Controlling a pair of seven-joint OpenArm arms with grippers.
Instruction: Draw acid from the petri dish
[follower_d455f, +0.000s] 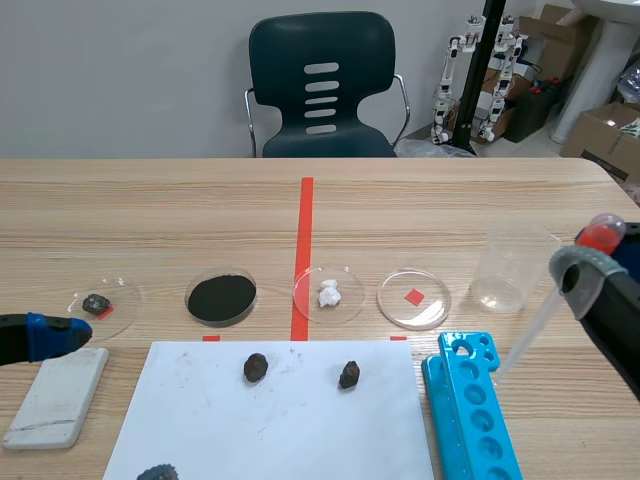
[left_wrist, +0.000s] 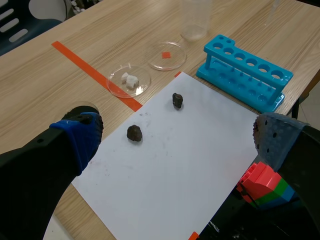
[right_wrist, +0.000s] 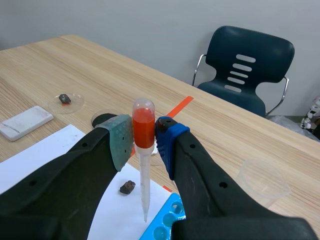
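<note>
A clear petri dish (follower_d455f: 414, 298) lies over a red tape square, right of the red line; whether it holds liquid cannot be told. It shows ahead of the left gripper too (left_wrist: 167, 55). My right gripper (follower_d455f: 592, 262) hangs at the table's right side, shut on the red bulb of a plastic pipette (follower_d455f: 530, 328). The pipette slants down, its tip above the blue rack's far end, right of the dish. In the right wrist view the pipette (right_wrist: 144, 170) stands upright between the pads of that gripper (right_wrist: 144, 136). My left gripper (left_wrist: 177, 129) is open over the white paper, low at the left (follower_d455f: 60, 335).
Left of the clear dish stand dishes with white lumps (follower_d455f: 329, 293), black powder (follower_d455f: 221, 298) and a dark stone (follower_d455f: 97, 303). A clear beaker (follower_d455f: 510, 268) is behind the pipette. A blue tube rack (follower_d455f: 470, 405), a white paper (follower_d455f: 300, 430) with dark stones and a white block (follower_d455f: 57, 396) lie in front.
</note>
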